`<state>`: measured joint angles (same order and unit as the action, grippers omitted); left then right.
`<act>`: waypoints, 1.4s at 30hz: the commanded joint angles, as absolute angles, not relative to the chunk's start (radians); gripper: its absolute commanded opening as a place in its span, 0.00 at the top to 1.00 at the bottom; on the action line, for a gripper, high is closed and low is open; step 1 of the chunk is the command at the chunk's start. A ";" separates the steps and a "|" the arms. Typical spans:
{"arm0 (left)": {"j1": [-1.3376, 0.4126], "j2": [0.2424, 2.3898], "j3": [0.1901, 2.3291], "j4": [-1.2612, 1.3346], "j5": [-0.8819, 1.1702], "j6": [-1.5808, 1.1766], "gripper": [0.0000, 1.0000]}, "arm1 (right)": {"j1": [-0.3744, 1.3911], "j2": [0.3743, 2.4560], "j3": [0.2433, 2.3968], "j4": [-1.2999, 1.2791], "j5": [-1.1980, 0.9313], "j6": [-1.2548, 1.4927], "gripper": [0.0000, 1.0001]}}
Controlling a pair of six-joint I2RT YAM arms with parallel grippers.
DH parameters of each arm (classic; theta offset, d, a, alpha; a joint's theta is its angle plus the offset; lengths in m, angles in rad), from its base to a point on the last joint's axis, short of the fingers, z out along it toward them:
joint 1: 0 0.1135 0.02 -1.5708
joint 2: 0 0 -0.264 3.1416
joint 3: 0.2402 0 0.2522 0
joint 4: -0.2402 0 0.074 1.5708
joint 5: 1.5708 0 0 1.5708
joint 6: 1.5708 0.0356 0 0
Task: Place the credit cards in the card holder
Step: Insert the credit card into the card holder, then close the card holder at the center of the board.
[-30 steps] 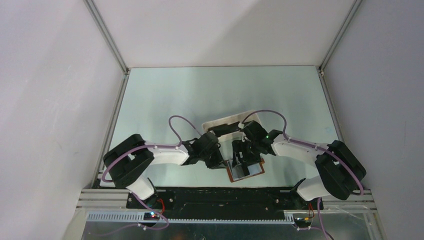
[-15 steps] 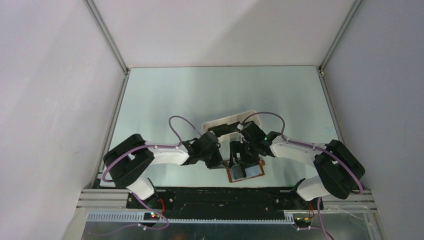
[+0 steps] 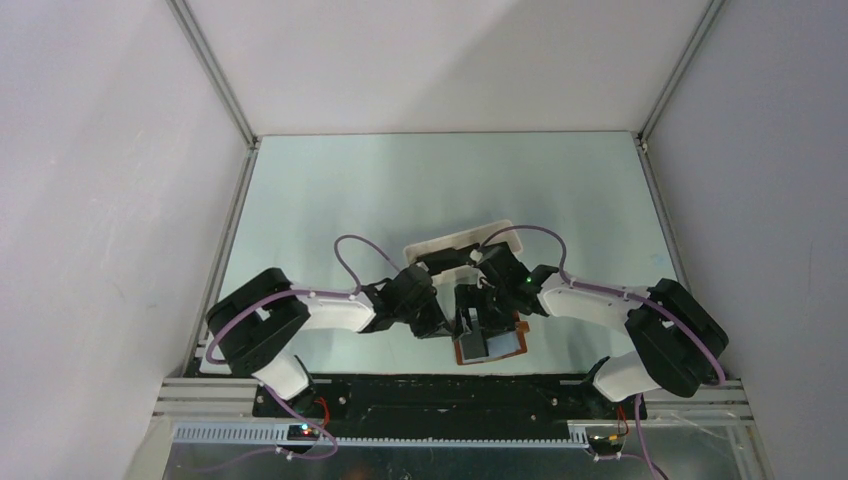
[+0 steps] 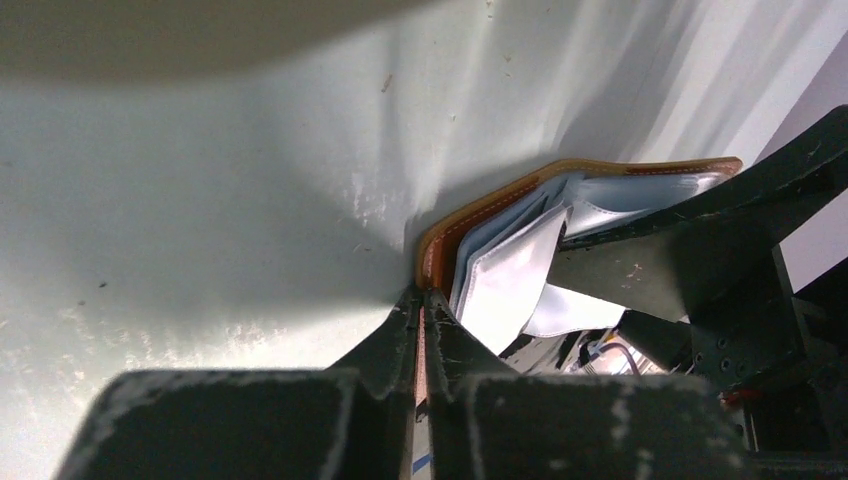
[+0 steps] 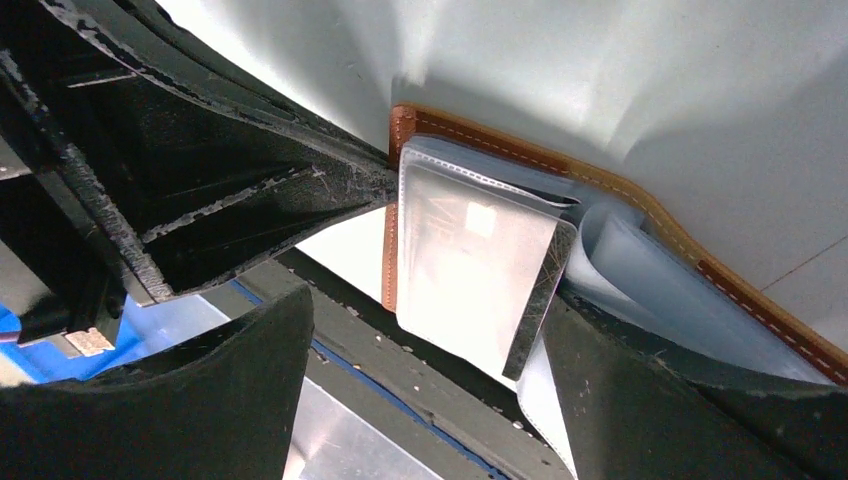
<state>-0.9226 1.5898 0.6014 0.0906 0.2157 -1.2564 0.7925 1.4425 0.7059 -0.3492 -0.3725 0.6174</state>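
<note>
The brown card holder (image 3: 505, 347) lies open near the table's front edge, its pale inner pockets fanned up (image 4: 510, 275). My left gripper (image 4: 421, 300) is shut on the holder's brown leather edge (image 5: 403, 125) at its left corner. My right gripper (image 5: 420, 400) stands open over the pockets, one finger (image 5: 640, 400) touching them and the other finger (image 5: 200, 400) clear of them. One dark credit card (image 5: 543, 295) sits in a clear pocket (image 5: 460, 250), with its scratched black edge showing. In the top view both grippers (image 3: 470, 318) meet over the holder. Other credit cards are hidden.
A white oblong tray (image 3: 438, 246) stands just behind the two grippers, partly covered by the arms. The black base rail (image 3: 450, 392) runs along the near edge right below the card holder. Grey walls enclose the table on three sides.
My left gripper has shut on the holder's leather edge. My right gripper has opened wider and shifted slightly left over the pockets.
</note>
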 commanded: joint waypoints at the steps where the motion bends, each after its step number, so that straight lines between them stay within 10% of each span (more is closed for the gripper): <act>1: -0.926 1.544 0.550 0.126 0.197 -1.275 0.83 | 0.831 1.408 0.771 -0.363 -0.353 0.583 0.13; 10: -0.889 1.410 0.460 0.109 0.210 -1.303 0.41 | 0.832 1.323 0.898 -0.602 -0.259 0.513 0.08; 18: -0.883 1.427 0.440 0.154 0.243 -1.301 0.29 | 0.781 1.318 0.882 -0.672 -0.203 0.447 0.09; 34: -0.879 1.527 0.438 0.261 0.234 -1.346 0.27 | 0.733 1.590 0.766 -0.414 -0.263 0.400 0.79; 42: -0.876 1.428 0.397 0.155 0.165 -1.342 0.24 | 0.735 1.670 0.741 -0.379 -0.227 0.415 0.90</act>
<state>-0.8845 1.4628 0.4278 0.3069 0.2562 -1.3613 0.7212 1.5833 0.7994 -0.4591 -0.3340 0.4259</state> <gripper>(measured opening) 0.746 0.114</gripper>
